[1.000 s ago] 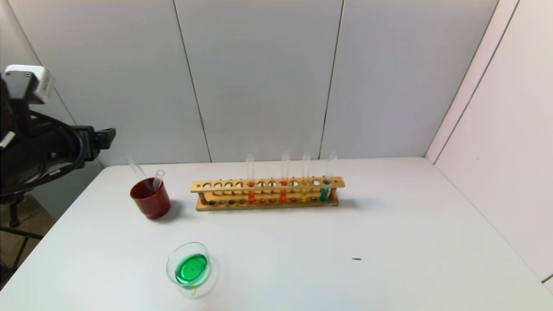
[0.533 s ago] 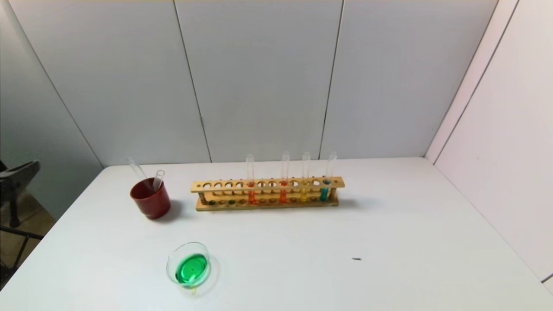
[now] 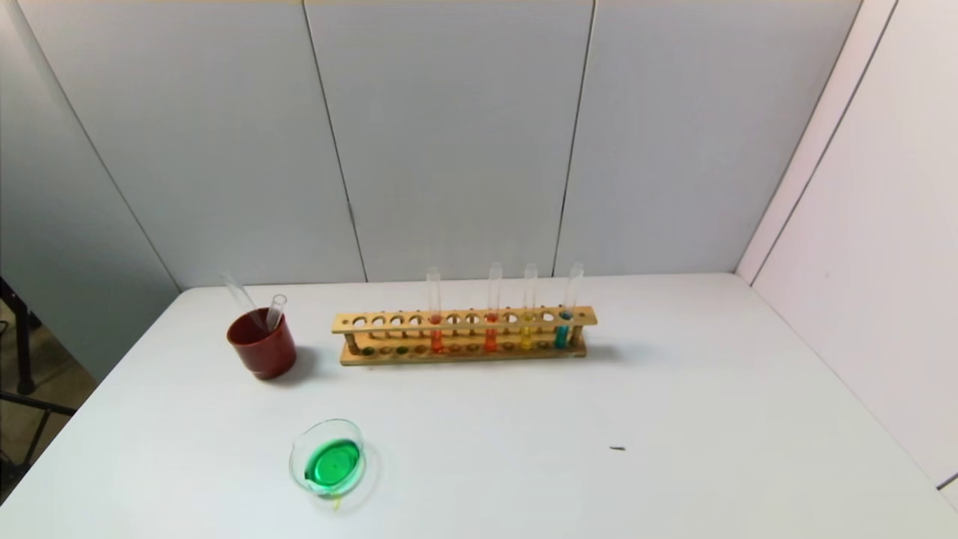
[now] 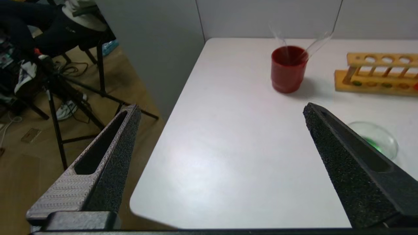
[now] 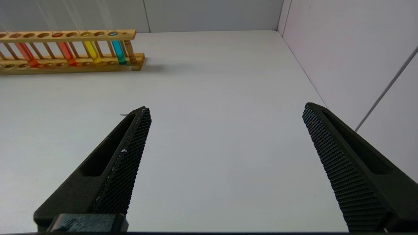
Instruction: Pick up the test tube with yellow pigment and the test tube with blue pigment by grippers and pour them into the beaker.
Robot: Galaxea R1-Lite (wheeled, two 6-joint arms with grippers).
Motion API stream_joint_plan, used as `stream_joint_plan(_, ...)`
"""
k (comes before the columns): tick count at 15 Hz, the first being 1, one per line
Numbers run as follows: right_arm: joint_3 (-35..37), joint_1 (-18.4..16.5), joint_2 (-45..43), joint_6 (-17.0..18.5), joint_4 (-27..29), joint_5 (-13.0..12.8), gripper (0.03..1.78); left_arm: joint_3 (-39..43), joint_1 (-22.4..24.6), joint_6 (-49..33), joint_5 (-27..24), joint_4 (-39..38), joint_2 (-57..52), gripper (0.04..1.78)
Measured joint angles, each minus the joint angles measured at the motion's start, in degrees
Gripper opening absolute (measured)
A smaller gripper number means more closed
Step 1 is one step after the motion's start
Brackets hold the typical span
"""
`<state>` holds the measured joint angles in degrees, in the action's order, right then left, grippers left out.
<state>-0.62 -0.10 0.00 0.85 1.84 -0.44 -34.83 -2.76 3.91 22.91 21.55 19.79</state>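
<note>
The test tube with yellow pigment [image 3: 528,329] and the test tube with blue pigment [image 3: 563,328] stand upright at the right end of a wooden rack [image 3: 464,335]. Both also show in the right wrist view, yellow [image 5: 92,51] and blue [image 5: 119,51]. The beaker [image 3: 328,464] stands near the table's front left and holds green liquid. Neither arm shows in the head view. My left gripper [image 4: 221,107] is open and empty over the table's front left corner, with the beaker [image 4: 378,142] beside one finger. My right gripper [image 5: 226,107] is open and empty over the right part of the table.
A dark red cup [image 3: 262,348] left of the rack holds two empty glass tubes [image 3: 275,311]. An orange tube [image 3: 435,333] and a red tube [image 3: 491,332] also stand in the rack. A small dark speck [image 3: 617,448] lies front right. Walls close the back and right.
The left arm, in the head view at far left a second ago, has drawn back out of that view. Nothing on the table has moved.
</note>
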Motion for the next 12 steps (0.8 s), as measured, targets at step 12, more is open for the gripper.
stream_joint_plan(12, 0.0, 0.0, 0.0, 0.0, 0.0, 0.0, 1.7, 33.3, 3.0, 0.4, -22.3, -21.5, -19.8, 1.75)
